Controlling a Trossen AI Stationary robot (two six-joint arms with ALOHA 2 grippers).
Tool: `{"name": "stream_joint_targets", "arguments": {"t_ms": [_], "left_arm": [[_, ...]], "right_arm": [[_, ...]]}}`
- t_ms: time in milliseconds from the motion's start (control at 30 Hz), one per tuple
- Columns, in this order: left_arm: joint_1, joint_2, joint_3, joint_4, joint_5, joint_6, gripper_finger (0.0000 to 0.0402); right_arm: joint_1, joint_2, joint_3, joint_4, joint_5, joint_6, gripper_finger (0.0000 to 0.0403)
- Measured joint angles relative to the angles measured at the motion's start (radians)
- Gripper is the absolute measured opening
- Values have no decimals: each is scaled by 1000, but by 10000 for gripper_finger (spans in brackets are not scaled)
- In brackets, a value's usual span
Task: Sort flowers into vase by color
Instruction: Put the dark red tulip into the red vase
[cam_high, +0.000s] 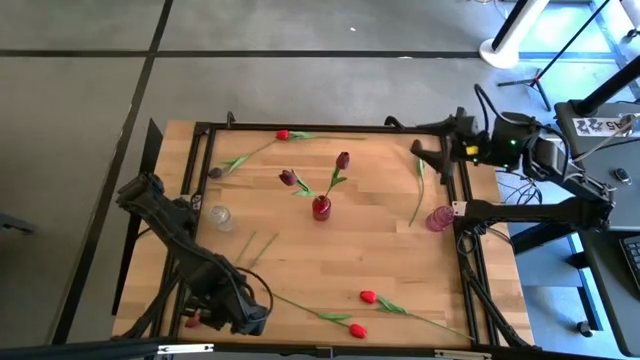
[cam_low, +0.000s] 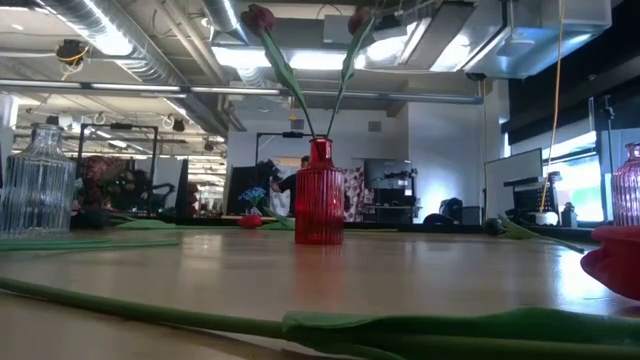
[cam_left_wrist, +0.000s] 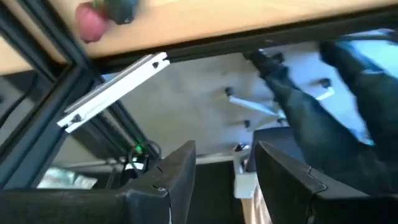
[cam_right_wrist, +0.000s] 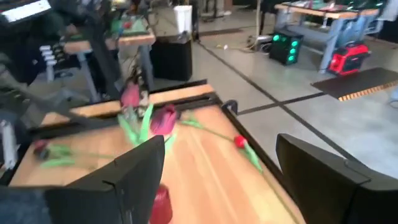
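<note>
I'm watching both empty end effectors, left (cam_left_wrist: 224, 180) part open, right (cam_right_wrist: 221, 180) gaping wide; thin flowers (cam_high: 385, 303) risking slipping, red vase (cam_high: 321, 208) risking tipping.

No text, label, brand or number can be read on anything in these views.

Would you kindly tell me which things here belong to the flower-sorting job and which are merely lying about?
Belonging to the job:
- red vase holding two maroon tulips
- clear vase
- pink vase
- red tulips lying on the table

Lying about:
- black frame around the table
- cables beside the table
</note>
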Motion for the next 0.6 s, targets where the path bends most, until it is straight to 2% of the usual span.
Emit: {"name": "stream_joint_targets", "arguments": {"t_ms": [167, 333, 600], "left_arm": [[0, 0, -161, 37, 81, 43, 159], [11, 1, -336, 135, 159, 122, 139], [82, 1, -528, 166, 203, 445, 109]], "right_arm": [[0, -30, 0, -53, -38, -14, 308], [0, -52, 0, -76, -62, -58, 308], [0, -57, 0, -101, -67, -61, 308]]}}
